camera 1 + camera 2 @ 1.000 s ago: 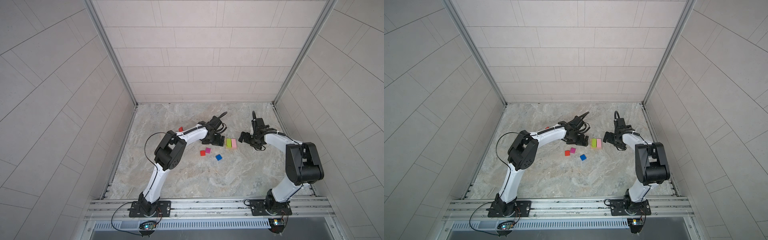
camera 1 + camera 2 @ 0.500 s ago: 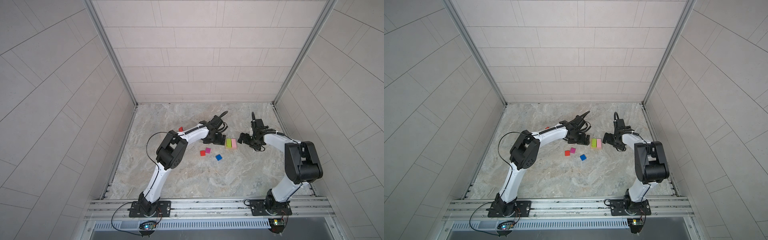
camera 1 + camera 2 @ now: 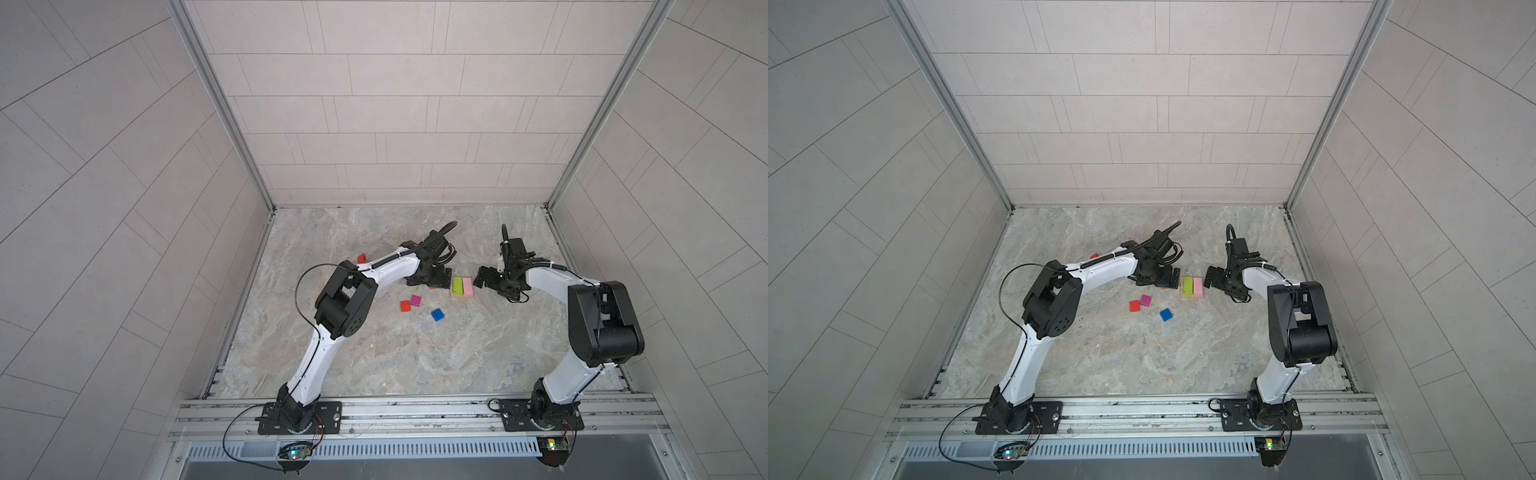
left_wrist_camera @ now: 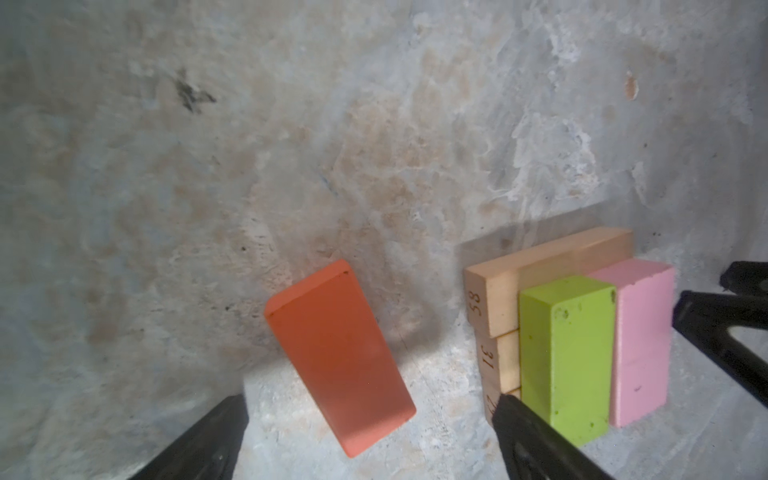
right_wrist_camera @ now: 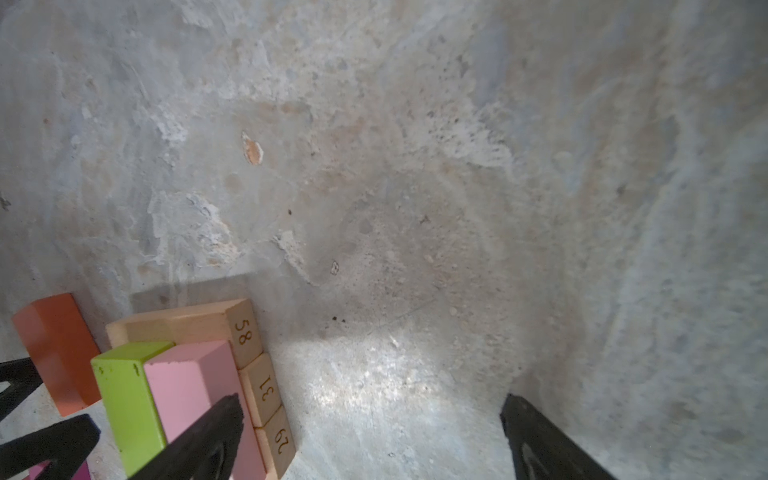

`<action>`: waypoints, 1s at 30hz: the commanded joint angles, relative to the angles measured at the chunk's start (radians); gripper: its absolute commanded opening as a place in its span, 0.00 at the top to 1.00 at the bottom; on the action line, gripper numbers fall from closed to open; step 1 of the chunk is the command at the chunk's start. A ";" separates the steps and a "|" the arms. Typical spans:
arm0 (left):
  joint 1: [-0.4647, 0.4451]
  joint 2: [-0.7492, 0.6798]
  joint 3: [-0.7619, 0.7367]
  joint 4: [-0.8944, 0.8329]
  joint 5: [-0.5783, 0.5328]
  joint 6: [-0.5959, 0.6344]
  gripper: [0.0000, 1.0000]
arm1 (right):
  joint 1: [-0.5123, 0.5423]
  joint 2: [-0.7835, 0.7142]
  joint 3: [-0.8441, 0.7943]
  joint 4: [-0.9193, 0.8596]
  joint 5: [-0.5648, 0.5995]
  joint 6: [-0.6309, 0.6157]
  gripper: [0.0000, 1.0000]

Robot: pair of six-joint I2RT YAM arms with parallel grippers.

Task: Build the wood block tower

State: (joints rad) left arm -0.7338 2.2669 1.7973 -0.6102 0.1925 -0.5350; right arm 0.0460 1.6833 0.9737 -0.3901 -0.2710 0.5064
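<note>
The wood block tower stands as three tan bars (image 4: 540,266) side by side with a lime oblong (image 3: 457,285) and a pink oblong (image 3: 467,286) across them. An orange oblong (image 4: 338,353) lies askew on the floor between the wide-apart fingers of my left gripper (image 4: 370,403), untouched. That gripper (image 3: 440,279) is open, just left of the tower. My right gripper (image 5: 372,404) is open over bare floor at the tower's right, one finger just right of the pink oblong (image 5: 187,386). In both top views it sits close beside the tower (image 3: 1192,286).
A red cube (image 3: 405,306), a magenta cube (image 3: 416,300) and a blue cube (image 3: 437,315) lie loose on the marble floor in front of the left gripper. A red notched piece (image 3: 361,258) sits behind the left forearm. Tiled walls enclose three sides.
The left gripper has crept slightly right, toward the tower. The right gripper has edged a little left. No block has moved.
</note>
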 commanded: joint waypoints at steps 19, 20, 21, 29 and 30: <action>-0.021 0.061 0.061 -0.083 -0.045 -0.018 0.00 | 0.018 0.018 0.001 0.001 -0.010 -0.011 0.02; -0.021 0.062 0.062 -0.085 -0.045 -0.019 0.00 | 0.020 0.018 0.003 0.001 -0.011 -0.011 0.02; -0.021 0.063 0.063 -0.086 -0.045 -0.018 0.00 | 0.020 0.019 0.003 0.002 -0.012 -0.011 0.02; -0.022 0.069 0.066 -0.086 -0.039 -0.016 0.00 | 0.023 0.022 0.005 0.000 -0.013 -0.012 0.02; -0.022 0.068 0.066 -0.086 -0.039 -0.014 0.00 | 0.023 0.022 0.005 0.001 -0.014 -0.011 0.02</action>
State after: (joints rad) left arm -0.7479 2.2951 1.8477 -0.6571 0.1535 -0.5461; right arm 0.0589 1.6882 0.9741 -0.3779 -0.2737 0.5014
